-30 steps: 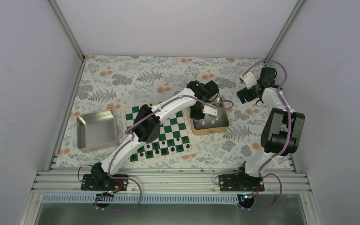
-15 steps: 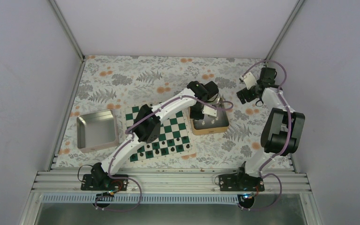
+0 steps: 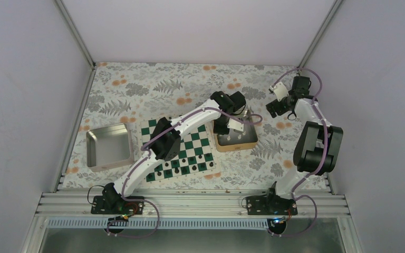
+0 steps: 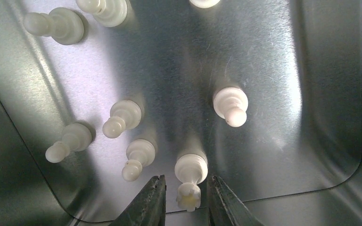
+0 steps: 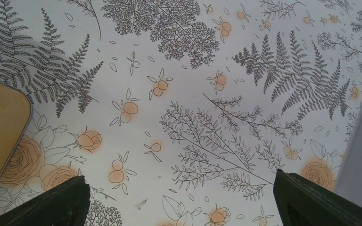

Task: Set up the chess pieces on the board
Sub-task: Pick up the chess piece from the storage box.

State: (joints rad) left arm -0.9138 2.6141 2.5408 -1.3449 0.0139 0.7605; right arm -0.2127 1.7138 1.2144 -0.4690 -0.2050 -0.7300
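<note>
Left gripper (image 4: 186, 181) down inside tan tin (image 3: 237, 145), just beside board's (image 3: 195, 153) right edge. Jaws narrowly apart, slim gaps either side of an upright crowned white piece (image 4: 189, 193). Other chess pieces (image 4: 231, 106) stand around it. Right gripper (image 5: 181, 200) spread wide over floral table (image 5: 193, 70). Both arms placed as a second ago.

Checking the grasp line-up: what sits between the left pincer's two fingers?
A single cream chess piece with a notched top, standing in the tin; the left wrist view shows a slim gap on each side.
</note>
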